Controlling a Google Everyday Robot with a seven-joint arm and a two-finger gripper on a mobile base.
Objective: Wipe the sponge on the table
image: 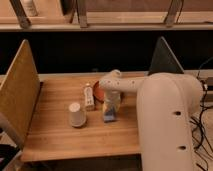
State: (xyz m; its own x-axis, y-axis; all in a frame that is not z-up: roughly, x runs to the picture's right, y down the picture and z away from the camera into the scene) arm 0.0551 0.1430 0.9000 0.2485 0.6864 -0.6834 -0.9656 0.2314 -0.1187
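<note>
Wooden planks make up the bench, with a dark shelf wall behind it. Left of the cup an upright yellowish side panel stands along the bench edge. The single white cup stands near the middle of the bench, and what it holds cannot be seen. Just right of the cup is one narrow white bottle, its contents not visible. Beyond the bottle, farther right and back from the cup, a reddish round thing is partly hidden. Right of the cup, past the bottle, the one blue-grey sponge lies on the bench. The gripper points down onto it, and I cannot tell whether its jaws are open or closed. Far right of the cup rises the bulky white arm.
</note>
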